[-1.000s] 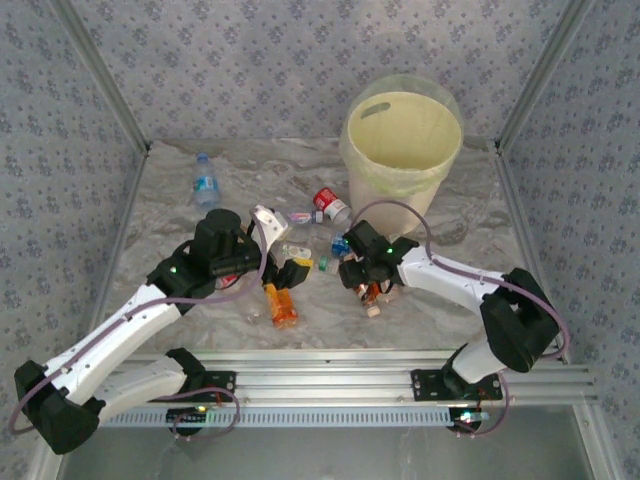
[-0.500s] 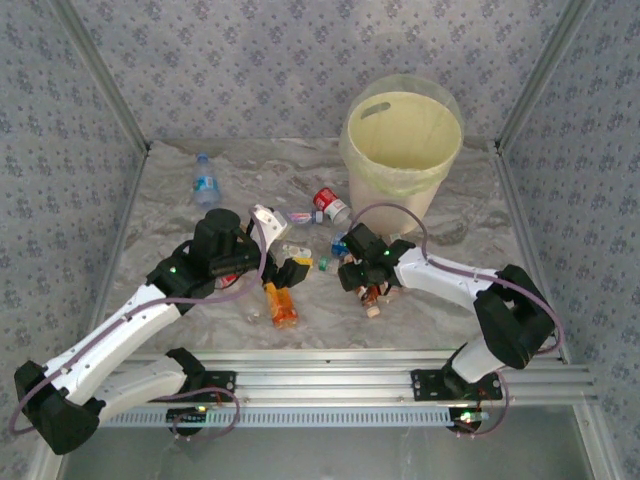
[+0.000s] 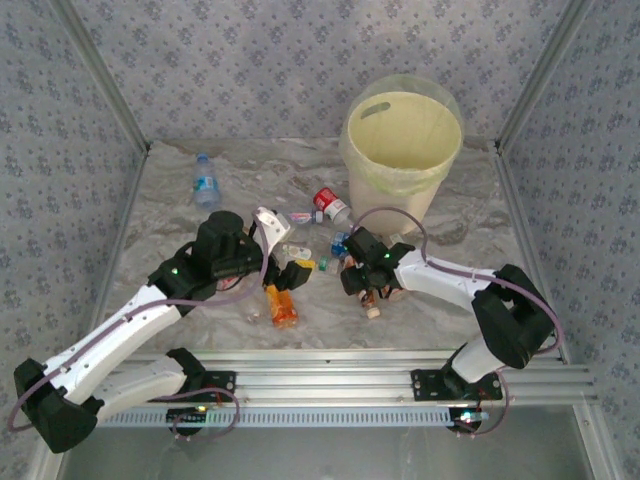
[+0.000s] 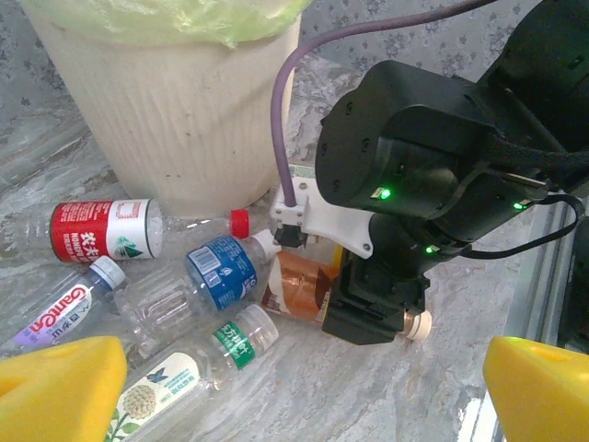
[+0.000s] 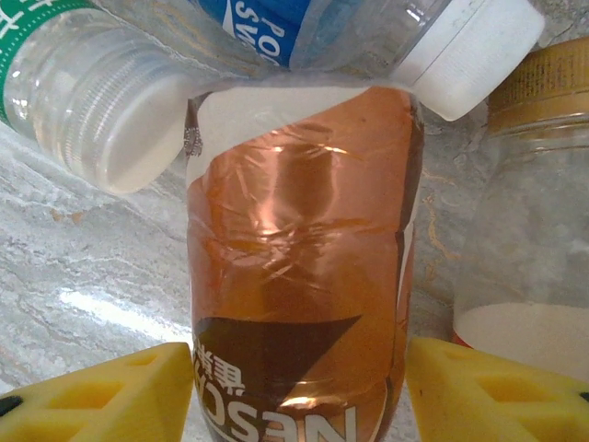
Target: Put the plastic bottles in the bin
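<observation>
Grasp step: right fingers [image 5: 120, 391] straddle the brown-labelled bottle [image 5: 294, 276], though whether they already pinch it is unclear; next, squeeze, lift and carry it to the bin [image 3: 402, 150] beyond them.

A large, round, pale-yellow bin [image 3: 385, 195] with a translucent liner stands upright at the far right. Small clear bottles lie on their sides near its base: a red-labelled bottle [image 4: 101, 230], a blue-labelled bottle [image 4: 221, 273] and a crumpled copper-labelled bottle [image 5: 299, 276]. An orange bottle [image 3: 282, 305] lies nearer. A lone bottle [image 3: 205, 182] sits well apart at the far left.

Left end effector [image 4: 304, 387] gapes; right end effector [image 5: 299, 391] sits low.
</observation>
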### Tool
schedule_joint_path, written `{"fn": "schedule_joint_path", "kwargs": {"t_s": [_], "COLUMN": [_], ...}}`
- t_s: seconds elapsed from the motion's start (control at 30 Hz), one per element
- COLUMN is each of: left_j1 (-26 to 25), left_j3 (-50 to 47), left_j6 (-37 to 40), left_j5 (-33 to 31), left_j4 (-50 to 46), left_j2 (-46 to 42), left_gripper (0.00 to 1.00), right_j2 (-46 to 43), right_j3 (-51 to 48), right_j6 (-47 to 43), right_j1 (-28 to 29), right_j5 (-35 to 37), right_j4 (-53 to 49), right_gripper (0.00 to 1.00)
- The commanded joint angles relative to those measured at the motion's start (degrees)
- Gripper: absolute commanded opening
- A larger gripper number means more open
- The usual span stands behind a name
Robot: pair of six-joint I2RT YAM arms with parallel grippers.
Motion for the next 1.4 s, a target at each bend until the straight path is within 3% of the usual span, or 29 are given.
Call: {"fn": "schedule_joint_path", "kwargs": {"t_s": [0.0,0.4,0.7,1.13,1.37], "left_j1": [-0.39,-0.34,-0.33,-0.38,-0.41], "left_j3": [0.04,-0.05,0.00,0.09,-0.06], "left_j6": [0.18,-0.18,-0.10,-0.30,-0.53], "left_j5": [-0.53,-0.26,-0.38,-0.29,-0.86], "left_j4": [1.50,1.66,1.68,1.66,2.08], "left_j2": [0.25,0.64,0.37,-0.40,-1.32], "left_gripper": [1.00,0.99,0.99,0.99,0.99], "right_j2": [1.98,5.43,5.35,-3.01,-11.64], "right_j3": [-0.76,-0.83,-0.67,-0.32,2.35], "right_j6": [-0.50,-0.50,-0.51,-1.00,-2.60], "right_j1": [0.43,1.75,2.24,2.15,1.39], "right_j5": [0.66,1.08,1.50,1.24,-0.52], "right_j4": [-1.15,-1.49,-1.01,-2.63,-7.43], "right_gripper": [0.64,0.63,0.55,0.53,0.53]}}
